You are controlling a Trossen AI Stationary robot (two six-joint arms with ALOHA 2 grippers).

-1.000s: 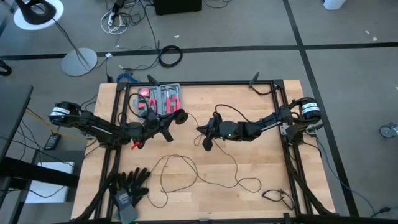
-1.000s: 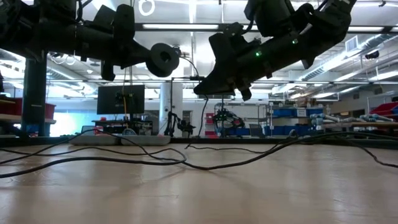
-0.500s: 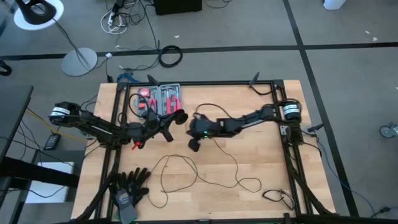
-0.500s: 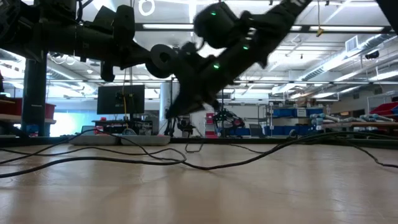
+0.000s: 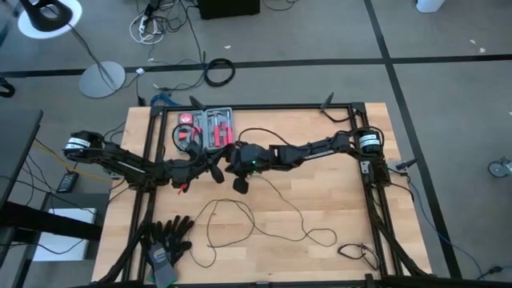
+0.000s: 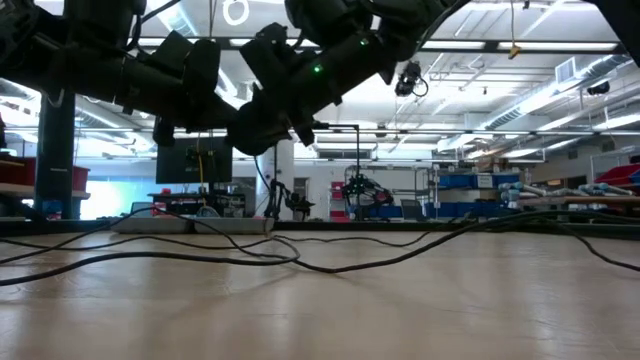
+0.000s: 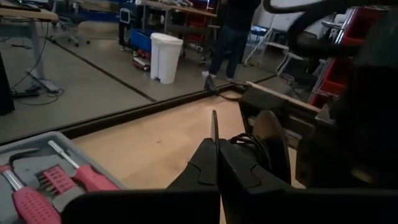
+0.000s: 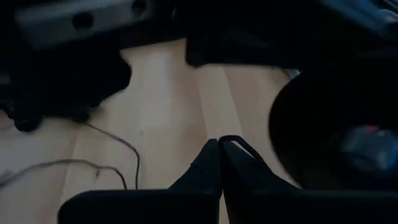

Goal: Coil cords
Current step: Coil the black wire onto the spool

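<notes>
Thin black cord (image 5: 264,214) lies in loose loops on the near half of the wooden table (image 5: 336,192), one strand running up toward the arms; in the low view it trails flat across the boards (image 6: 330,266). Black gloves (image 5: 164,240) sit at the near left corner, a short plugged cable (image 5: 356,254) near the right corner. Mid-table, left gripper (image 5: 218,160) and right gripper (image 5: 230,158) meet almost tip to tip, both raised above the surface. Left fingers (image 7: 205,165) pressed together, nothing visible at the tips. Right fingers (image 8: 208,165) pressed together, a thin dark cord at the tips. Behind them, tray of pink-handled tools (image 5: 206,128). Farther off, a thick cable ring (image 5: 218,72) and a lamp base (image 5: 102,80) on the floor.
</notes>
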